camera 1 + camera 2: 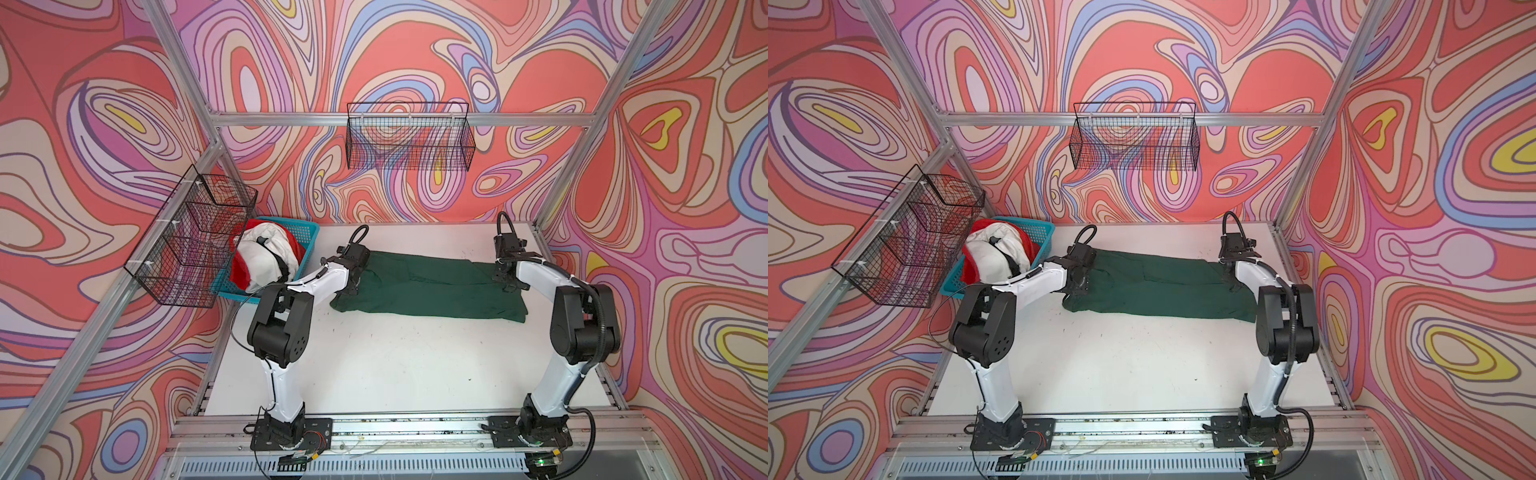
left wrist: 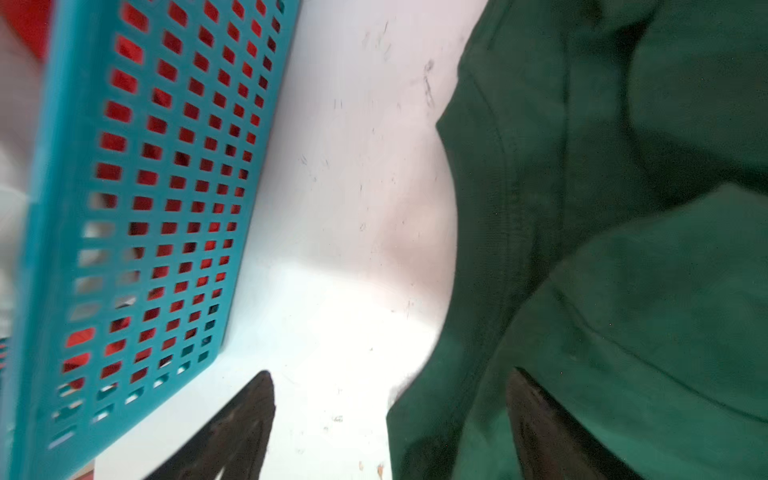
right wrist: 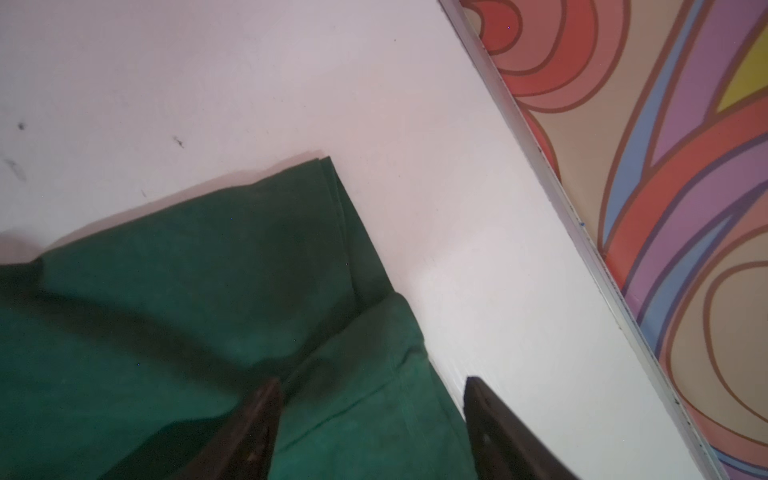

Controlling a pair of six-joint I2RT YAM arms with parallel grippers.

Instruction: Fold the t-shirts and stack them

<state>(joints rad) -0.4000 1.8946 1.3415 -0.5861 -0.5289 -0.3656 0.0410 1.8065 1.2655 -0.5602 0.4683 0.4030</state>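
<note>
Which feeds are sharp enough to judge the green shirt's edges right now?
Left wrist view: fairly sharp, blue basket's holes distinct, green shirt seams visible. Right wrist view: shirt corner crisp, though a dark shadow band crosses the cloth. Both top views: evenly lit, no glare, edges clear.

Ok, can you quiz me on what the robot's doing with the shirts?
1. True or false: the green t-shirt lies inside the blue basket.
2. Which colour shows through the basket's holes? A red, B yellow, C black.
3. Fill in: the left fingers and right fingers both stand ___.
Key: 1 false, it lies on the table; 2 A; 3 open.
</note>
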